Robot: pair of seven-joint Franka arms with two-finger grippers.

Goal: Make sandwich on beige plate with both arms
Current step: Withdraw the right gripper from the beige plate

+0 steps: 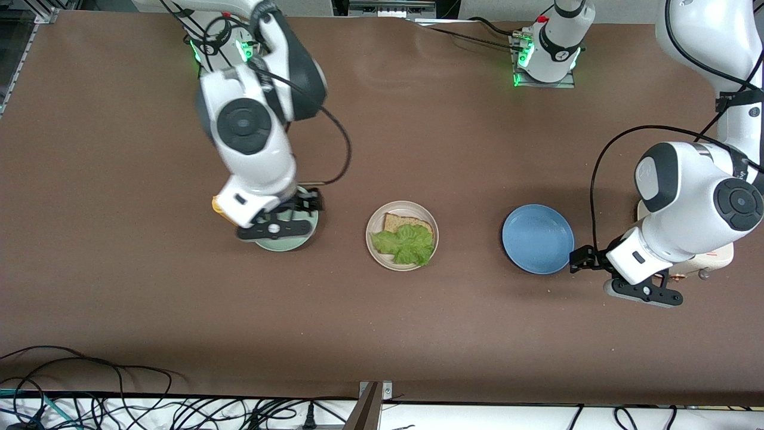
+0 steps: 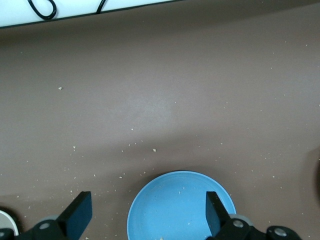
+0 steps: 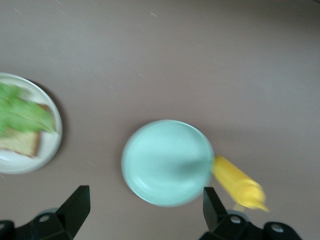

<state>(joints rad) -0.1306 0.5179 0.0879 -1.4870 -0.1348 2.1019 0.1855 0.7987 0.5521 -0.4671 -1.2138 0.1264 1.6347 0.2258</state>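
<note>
The beige plate [image 1: 375, 246] sits mid-table with one tan bread slice [image 1: 407, 223] on it and a ruffled green lettuce leaf [image 1: 406, 243] on the slice. Only this one slice shows. The right wrist view shows the plate [image 3: 50, 147], the bread [image 3: 20, 142] and the lettuce [image 3: 22, 112] too. My right gripper [image 1: 307, 203] hangs open and empty over the mint-green plate [image 1: 292, 242], which also shows in the right wrist view [image 3: 167, 162] past the gripper [image 3: 145, 215]. My left gripper [image 1: 580, 258] is open and empty over the edge of the blue plate [image 1: 537, 239].
The blue plate [image 2: 175, 200] is empty, with crumbs on it and around it. A yellow squeeze bottle [image 1: 219, 209] lies beside the mint-green plate [image 3: 239, 184]. A beige appliance [image 1: 719, 255] stands under the left arm. Cables run along the table's near edge [image 1: 89, 382].
</note>
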